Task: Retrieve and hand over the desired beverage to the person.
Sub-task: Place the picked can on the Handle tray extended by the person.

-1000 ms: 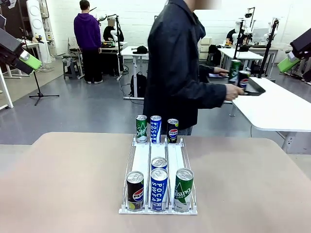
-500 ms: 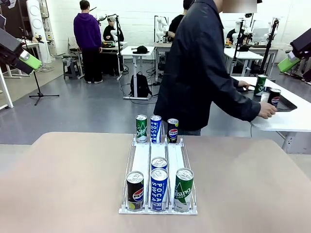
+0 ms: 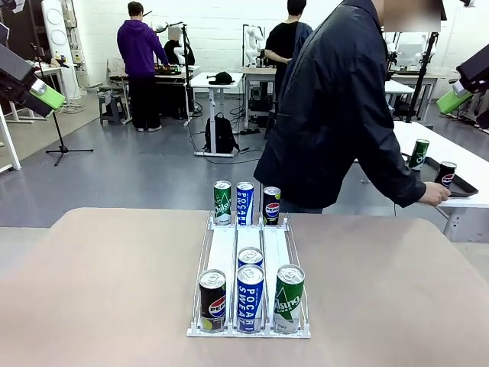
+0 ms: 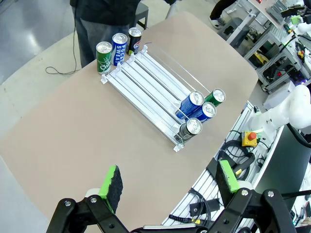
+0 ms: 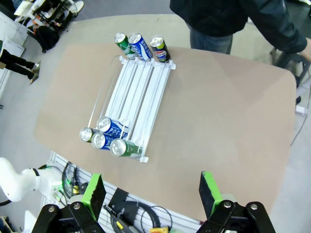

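My left gripper point(image 4: 167, 187) hangs high over the near left corner of the table point(image 3: 107, 283), jaws wide apart and holding nothing. Far below and ahead of it sits the white rack point(image 4: 146, 82) of drinks: a black can point(image 3: 212, 300), two blue cans point(image 3: 250, 294) and a green can point(image 3: 289, 298) at the end nearest me, and three more cans point(image 3: 244, 202) standing on the table at the far end. My right gripper point(image 5: 148, 194) is just as high on the other side, jaws also spread and empty, with the same rack well below and ahead of it.

I judge the task barely begun. No can is lifted, and neither arm is reaching down. The person point(image 3: 336, 115) in the dark jacket stands beyond the far edge, turned away, one hand point(image 3: 435, 194) on a tray point(image 3: 458, 186) at a side table to my right. I cannot tell which drink is wanted yet. Left to do: learn the choice, descend, grip, lift, hand across.
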You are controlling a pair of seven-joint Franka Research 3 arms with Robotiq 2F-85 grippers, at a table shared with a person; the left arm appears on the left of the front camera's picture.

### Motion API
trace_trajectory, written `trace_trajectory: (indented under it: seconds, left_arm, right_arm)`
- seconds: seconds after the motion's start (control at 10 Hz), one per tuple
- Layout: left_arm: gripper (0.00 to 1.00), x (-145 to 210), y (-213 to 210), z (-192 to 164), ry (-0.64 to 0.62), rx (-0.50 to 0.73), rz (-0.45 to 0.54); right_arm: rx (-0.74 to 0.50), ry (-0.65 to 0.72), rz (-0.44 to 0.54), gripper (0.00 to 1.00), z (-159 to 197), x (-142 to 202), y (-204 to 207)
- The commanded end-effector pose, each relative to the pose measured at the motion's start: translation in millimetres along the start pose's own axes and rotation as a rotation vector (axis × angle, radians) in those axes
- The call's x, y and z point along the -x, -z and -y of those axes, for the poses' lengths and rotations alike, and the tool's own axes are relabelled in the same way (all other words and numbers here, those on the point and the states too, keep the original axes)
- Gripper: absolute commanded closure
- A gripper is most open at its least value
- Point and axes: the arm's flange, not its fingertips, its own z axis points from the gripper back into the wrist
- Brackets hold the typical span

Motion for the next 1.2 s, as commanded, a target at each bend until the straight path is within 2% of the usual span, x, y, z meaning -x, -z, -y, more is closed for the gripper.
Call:
trace_trajectory:
  seconds: [0.0,1.1]
  left_arm:
    - [0.00,0.3,0.3,-0.3,0.004,0.007,0.007]
    - [0.00,0.3,0.3,-0.3,0.004,0.007,0.007]
  right_arm:
    - [-0.002,0.009,0.011,0.00,-0.8,-0.6,1.5]
    - [-0.002,0.009,0.011,0.00,-0.8,-0.6,1.5]
